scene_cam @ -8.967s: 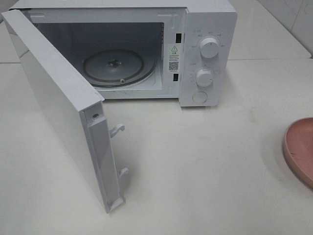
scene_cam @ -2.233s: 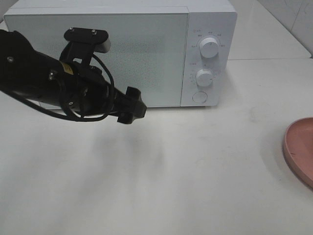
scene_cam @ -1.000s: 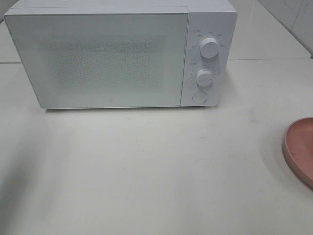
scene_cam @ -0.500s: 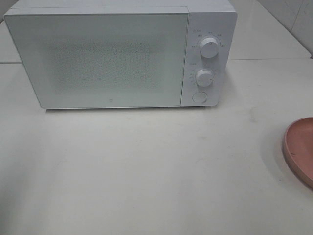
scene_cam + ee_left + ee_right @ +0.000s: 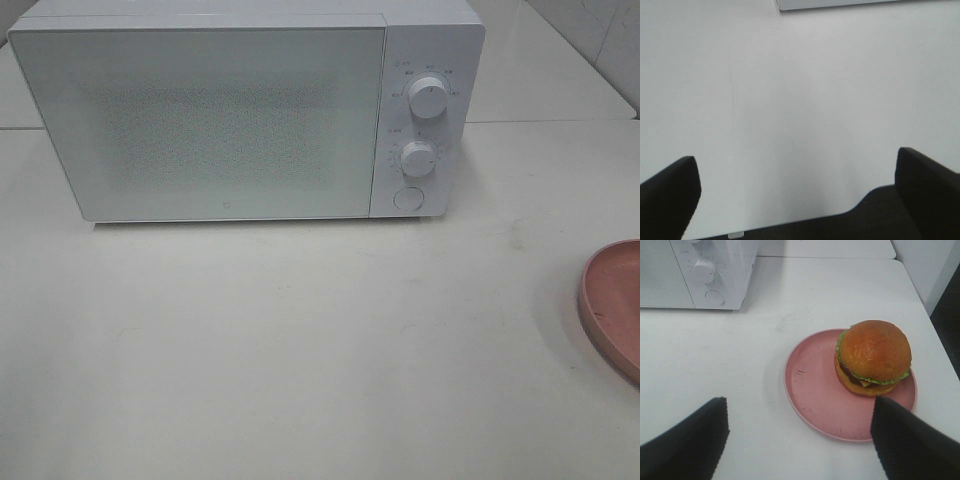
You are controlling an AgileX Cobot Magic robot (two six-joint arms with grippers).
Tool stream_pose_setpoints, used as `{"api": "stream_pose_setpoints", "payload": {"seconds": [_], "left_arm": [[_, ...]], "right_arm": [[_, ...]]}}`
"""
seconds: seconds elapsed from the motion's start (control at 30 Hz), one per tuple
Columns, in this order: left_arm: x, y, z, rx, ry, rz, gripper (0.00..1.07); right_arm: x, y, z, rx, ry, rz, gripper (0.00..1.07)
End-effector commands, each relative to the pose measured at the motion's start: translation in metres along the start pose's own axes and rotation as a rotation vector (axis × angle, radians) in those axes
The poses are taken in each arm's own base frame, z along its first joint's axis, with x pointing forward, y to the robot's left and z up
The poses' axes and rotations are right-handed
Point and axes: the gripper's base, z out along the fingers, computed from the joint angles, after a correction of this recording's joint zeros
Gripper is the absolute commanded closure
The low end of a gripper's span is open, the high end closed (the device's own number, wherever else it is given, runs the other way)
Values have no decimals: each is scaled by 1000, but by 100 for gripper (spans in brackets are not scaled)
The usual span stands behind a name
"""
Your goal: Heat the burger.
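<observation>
Both jaws gape wide, empty. Microwave [image 5: 245, 115] at upper left is shut, burger [image 5: 873, 358] sits on its plate [image 5: 815, 400]; door needs opening first.

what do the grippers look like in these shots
Only the fingertips show, in the wrist views. The left gripper has two plain black fingers with blunt, squared ends. The right gripper's fingers are also black, with a finely textured matte surface. No cables, markings or arm links are visible; the exterior view shows neither arm.
</observation>
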Motion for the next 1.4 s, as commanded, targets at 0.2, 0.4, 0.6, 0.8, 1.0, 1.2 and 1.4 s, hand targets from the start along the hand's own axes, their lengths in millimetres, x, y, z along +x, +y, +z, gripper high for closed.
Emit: {"api": "stream_pose_setpoints", "payload": {"seconds": [0.2,0.4,0.6,0.8,1.0,1.2,1.4], "left_arm": [[14,-2,-19,-4,-141,8,8],[25,-6,-32,17,-253,-1,8],[28,-6,-35,18,-279,1,8],[28,-6,-35,19,-279,0,8],[28,-6,-35,19,-279,0,8],[28,-6,-35,19,-279,0,9],[28,-6,-35,19,-279,0,9]], "right_arm": [[2,0,-3,2,-43,-10,31],[2,0,-3,2,-43,-10,31],[2,0,-3,2,-41,-10,31],[1,0,-3,2,-37,-10,31],[1,0,-3,2,-37,-10,31],[1,0,-3,2,-37,-10,31],[1,0,-3,2,-37,-10,31]]}}
